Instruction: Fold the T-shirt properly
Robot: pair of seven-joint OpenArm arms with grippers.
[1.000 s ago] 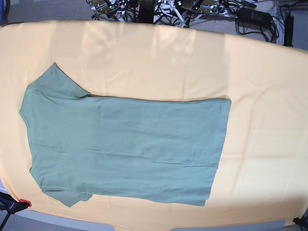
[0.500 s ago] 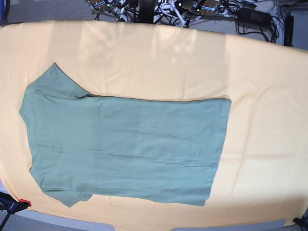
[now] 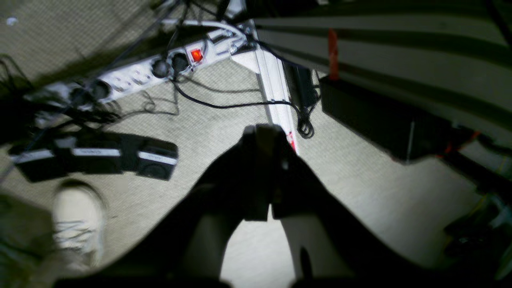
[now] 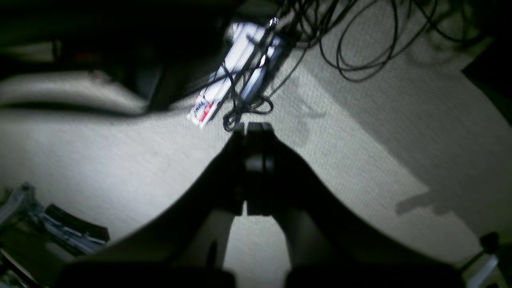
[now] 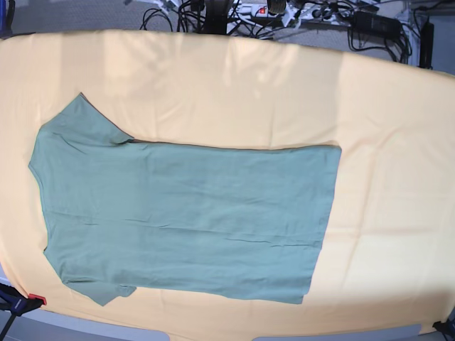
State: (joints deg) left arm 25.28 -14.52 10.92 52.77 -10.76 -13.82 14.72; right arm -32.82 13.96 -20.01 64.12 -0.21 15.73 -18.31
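The sage-green T-shirt (image 5: 185,213) lies flat on the yellow-orange cloth (image 5: 234,92) in the base view, its sleeves toward the left and its hem toward the right. Only small parts of both arms show at the top edge of that view. In the left wrist view my left gripper (image 3: 267,140) hangs above the carpeted floor with its dark fingers pressed together and nothing between them. My right gripper (image 4: 253,138), in the right wrist view, is likewise shut and empty over the floor. The T-shirt is out of sight in both wrist views.
Beyond the table's far edge lie cables and a black adapter (image 5: 373,25). Below the left gripper are a white power strip (image 3: 160,70), black boxes (image 3: 120,158) and a white shoe (image 3: 78,220). A clamp (image 5: 21,302) grips the cloth's near left corner.
The metal arm parts at the top edge of the base view have shifted, but bits of them still show there. The T-shirt has not moved.
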